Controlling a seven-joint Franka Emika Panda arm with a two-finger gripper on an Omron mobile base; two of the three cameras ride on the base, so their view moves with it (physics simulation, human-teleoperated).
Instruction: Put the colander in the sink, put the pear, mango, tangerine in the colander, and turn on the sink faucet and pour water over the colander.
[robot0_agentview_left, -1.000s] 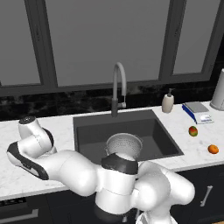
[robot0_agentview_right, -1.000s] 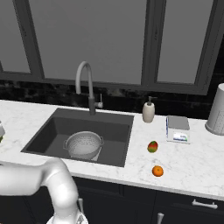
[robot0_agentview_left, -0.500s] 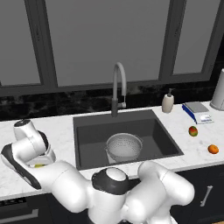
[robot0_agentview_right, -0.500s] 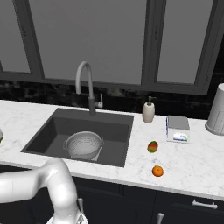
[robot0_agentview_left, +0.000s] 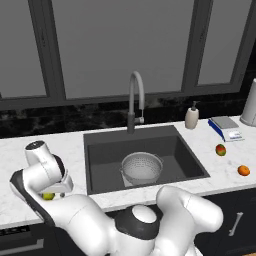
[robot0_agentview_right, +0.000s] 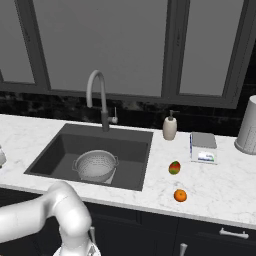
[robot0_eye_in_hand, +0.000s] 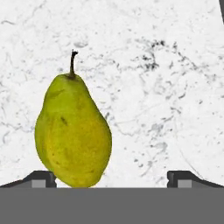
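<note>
pear (robot0_eye_in_hand: 73, 138) lengthwise up hand view, stem top

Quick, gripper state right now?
Gripper: open, holding nothing; the pear lies on the counter by one fingertip, not gripped.

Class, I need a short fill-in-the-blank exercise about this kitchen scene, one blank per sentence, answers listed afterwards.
1. The colander sits inside the ____.
2. The fruit between the open claw tips is the ____.
3. On the counter right of the basin, the tangerine lies nearer the front edge than the ____.

Answers: sink; pear; mango
</note>
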